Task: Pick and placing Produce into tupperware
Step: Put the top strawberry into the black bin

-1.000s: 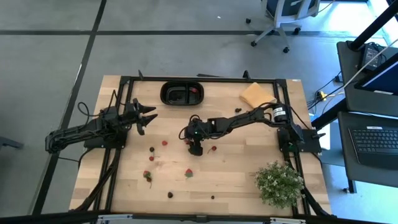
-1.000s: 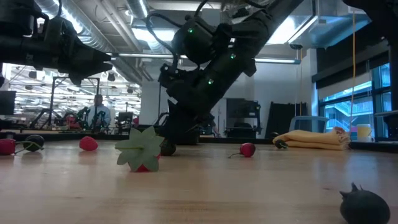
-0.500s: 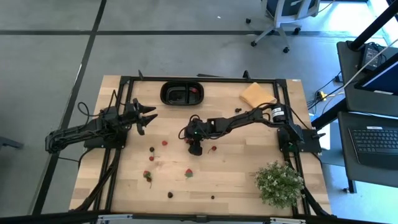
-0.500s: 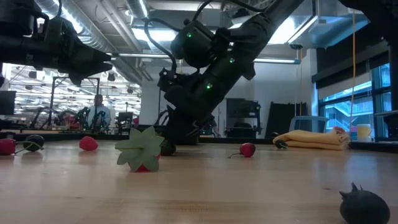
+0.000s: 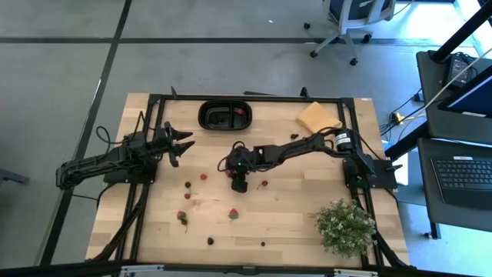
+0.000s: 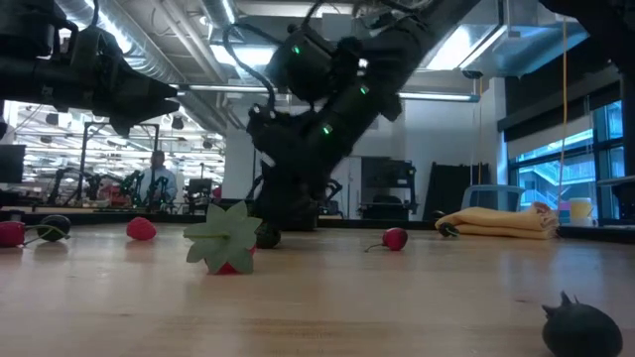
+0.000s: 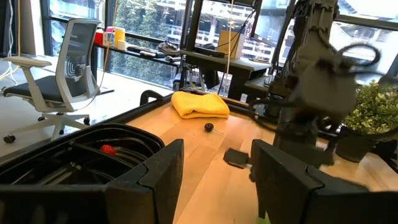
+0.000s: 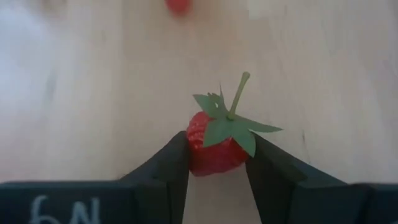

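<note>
— What's changed since a moment back?

— Closing in: my right fingers (image 8: 168,180) have drawn together and now pinch a strawberry (image 8: 214,144), one pad on each flank, its green cap and stem pointing away from my wrist. From above, my right gripper (image 5: 240,183) sits mid-table, wrist tipped down.

— Is it off the wood yet?

— Can't say; the side camera shows the tips down close to the wood.

— Where does it go?

— Into the black container (image 5: 224,115), which lies toward the far edge, straight beyond my right gripper, its long axis running across the table. One red piece (image 7: 108,149) already sits in it.

— And your left?

— My left gripper (image 5: 178,142) hovers near the container's left end, fingers spread, holding nothing. Other fruit (image 5: 203,177) lies scattered nearby on the table (image 5: 292,231).
</note>
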Robot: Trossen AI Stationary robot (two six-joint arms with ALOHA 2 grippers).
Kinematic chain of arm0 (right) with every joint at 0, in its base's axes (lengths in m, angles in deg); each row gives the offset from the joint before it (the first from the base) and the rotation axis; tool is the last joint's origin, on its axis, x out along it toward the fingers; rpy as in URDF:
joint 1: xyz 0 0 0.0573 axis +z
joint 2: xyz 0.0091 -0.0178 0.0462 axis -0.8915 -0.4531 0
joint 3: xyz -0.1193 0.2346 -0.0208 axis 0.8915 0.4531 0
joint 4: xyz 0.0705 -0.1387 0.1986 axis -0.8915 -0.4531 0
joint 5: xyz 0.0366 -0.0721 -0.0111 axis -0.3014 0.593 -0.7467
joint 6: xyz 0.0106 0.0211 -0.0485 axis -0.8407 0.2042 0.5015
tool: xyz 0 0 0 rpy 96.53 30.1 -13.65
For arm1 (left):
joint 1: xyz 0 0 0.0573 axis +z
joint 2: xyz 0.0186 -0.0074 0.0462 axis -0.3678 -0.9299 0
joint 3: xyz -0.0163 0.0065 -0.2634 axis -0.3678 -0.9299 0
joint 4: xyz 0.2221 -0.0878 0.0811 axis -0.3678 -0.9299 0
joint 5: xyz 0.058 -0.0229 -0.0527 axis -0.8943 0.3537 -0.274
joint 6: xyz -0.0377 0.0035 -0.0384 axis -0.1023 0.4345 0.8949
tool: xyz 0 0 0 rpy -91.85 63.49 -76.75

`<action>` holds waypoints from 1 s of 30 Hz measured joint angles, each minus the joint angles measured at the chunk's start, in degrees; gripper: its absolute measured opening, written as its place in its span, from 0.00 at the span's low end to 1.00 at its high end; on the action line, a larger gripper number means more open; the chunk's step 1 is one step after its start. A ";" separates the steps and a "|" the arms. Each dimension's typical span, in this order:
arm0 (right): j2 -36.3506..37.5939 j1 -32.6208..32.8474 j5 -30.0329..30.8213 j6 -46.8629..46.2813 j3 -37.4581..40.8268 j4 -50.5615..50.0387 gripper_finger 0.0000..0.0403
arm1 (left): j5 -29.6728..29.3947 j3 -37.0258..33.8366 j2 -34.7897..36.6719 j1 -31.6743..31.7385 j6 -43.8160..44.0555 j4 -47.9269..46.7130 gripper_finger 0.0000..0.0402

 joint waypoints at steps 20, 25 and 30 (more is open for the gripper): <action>0.12 -17.06 0.28 6.28 -42.53 -36.05 0.35 | 0.00 0.00 0.00 0.00 0.00 0.00 0.45; 0.15 -19.35 0.26 5.86 -43.55 -28.28 0.35 | 0.00 0.00 0.00 -0.01 0.01 0.00 0.45; -1.08 -20.53 0.10 3.96 -39.87 -16.89 0.35 | 0.02 -0.02 0.00 0.00 0.00 -0.02 0.45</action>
